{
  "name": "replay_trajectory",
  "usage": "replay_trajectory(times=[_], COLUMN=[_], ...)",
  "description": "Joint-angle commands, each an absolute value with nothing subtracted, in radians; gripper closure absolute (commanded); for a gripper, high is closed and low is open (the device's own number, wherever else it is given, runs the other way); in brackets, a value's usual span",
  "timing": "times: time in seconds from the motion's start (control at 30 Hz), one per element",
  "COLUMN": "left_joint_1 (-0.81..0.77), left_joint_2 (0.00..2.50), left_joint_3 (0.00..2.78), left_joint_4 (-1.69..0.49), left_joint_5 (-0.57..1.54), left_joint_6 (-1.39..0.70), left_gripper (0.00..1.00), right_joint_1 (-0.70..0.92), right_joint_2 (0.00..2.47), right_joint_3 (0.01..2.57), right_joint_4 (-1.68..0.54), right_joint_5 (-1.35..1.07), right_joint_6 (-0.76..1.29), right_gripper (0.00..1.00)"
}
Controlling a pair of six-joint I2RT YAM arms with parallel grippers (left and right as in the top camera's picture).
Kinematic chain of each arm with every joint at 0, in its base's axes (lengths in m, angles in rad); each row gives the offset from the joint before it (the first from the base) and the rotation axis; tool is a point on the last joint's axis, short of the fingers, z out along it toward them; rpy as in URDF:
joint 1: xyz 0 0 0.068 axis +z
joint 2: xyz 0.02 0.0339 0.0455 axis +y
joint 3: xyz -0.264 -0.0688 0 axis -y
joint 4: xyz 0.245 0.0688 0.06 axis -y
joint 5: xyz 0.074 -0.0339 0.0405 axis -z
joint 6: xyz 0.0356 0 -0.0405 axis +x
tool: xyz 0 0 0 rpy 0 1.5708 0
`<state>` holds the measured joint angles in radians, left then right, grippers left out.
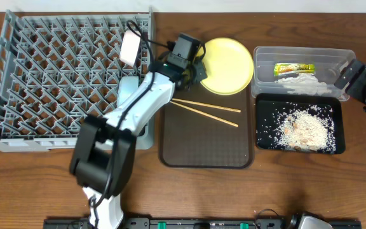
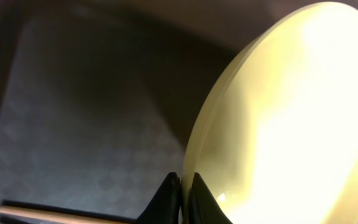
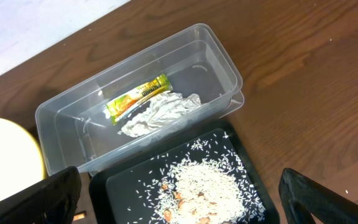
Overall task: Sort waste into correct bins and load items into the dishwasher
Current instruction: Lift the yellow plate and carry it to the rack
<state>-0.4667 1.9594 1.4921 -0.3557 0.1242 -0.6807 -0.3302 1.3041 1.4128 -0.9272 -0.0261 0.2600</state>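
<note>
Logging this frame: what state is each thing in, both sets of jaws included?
yellow plate, held above the brown tray, rim gripped.
left gripper, jaws shut on the yellow plate.
right gripper, jaws open, empty.
chopsticks, lying loose on the brown tray.
snack wrapper, in the clear tub.
tissue, crumpled, in the clear tub.
rice scraps, spread in the black tray.
dish rack, visible left part bare.

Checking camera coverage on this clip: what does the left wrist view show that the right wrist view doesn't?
Only the left wrist: the left gripper closed on the plate rim, the brown tray beneath, one chopstick. Only the right wrist: the clear tub holding a wrapper and tissue, the black tray of rice. Both: the plate, just its edge in the right wrist view.
</note>
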Motion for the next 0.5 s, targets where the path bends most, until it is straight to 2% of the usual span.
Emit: replay_trajectory(times=[0.0,0.47], left_joint_1=[-0.468,-0.380], left_joint_2=[1.890,1.607], left_joint_3=[1.494,1.494], left_joint_4=[-0.366,-0.504], left_joint_5=[0.077,-0.331], left_joint_6=[-0.599,-0.342], left_gripper=[0.93,0.93], right_joint_1=[-0.334,-0.334], right_joint_2=[1.297,1.297], right_joint_3=[1.425,1.425], right_joint_4=[-0.929,-0.929], right_joint_5=[-0.023,-0.023], right_joint_6=[0.269,0.269], right_gripper=[0.01,0.01])
